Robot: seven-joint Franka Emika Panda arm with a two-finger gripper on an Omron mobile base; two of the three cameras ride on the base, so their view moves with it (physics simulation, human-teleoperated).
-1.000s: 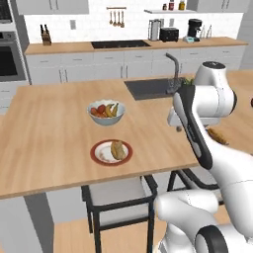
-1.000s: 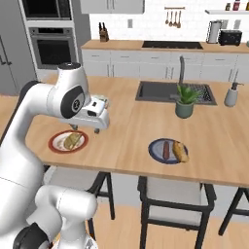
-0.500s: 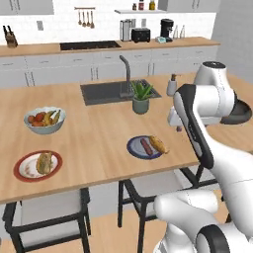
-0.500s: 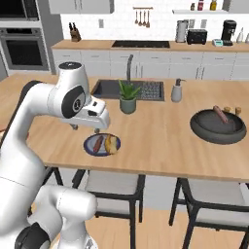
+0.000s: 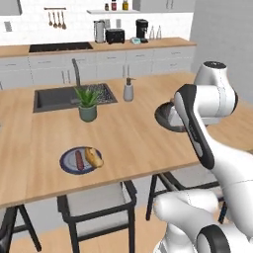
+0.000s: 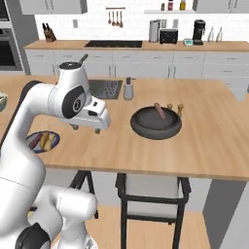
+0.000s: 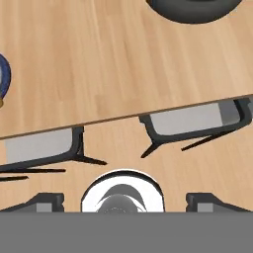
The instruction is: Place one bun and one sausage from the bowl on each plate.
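The dark bowl (image 6: 146, 129) sits on the wooden island with a sausage (image 6: 159, 111) leaning in it. In the left base view my arm hides most of the bowl (image 5: 164, 118). A blue plate (image 5: 68, 160) holds a sausage (image 5: 79, 160) and a bun (image 5: 94, 157); it lies left of my hand in the right base view, plate (image 6: 53, 138). My gripper (image 6: 86, 129) hangs open well above the counter between plate and bowl, with nothing between its fingers. The hand view looks down past the counter's front edge, bowl (image 7: 190, 12) at the top, plate (image 7: 4, 79) at the left.
A potted plant (image 5: 88, 104), a soap dispenser (image 5: 128, 90) and the sink (image 5: 54, 98) lie behind the plate. Two small shakers (image 6: 175, 107) stand just behind the bowl. Stools (image 7: 188, 123) are tucked under the island's front edge. Wood counter stretches right of the bowl.
The base has driven right along the island, so the whole scene slid left. The fruit bowl and the first plate left the views and the dark bowl came in. The gripper stays open.
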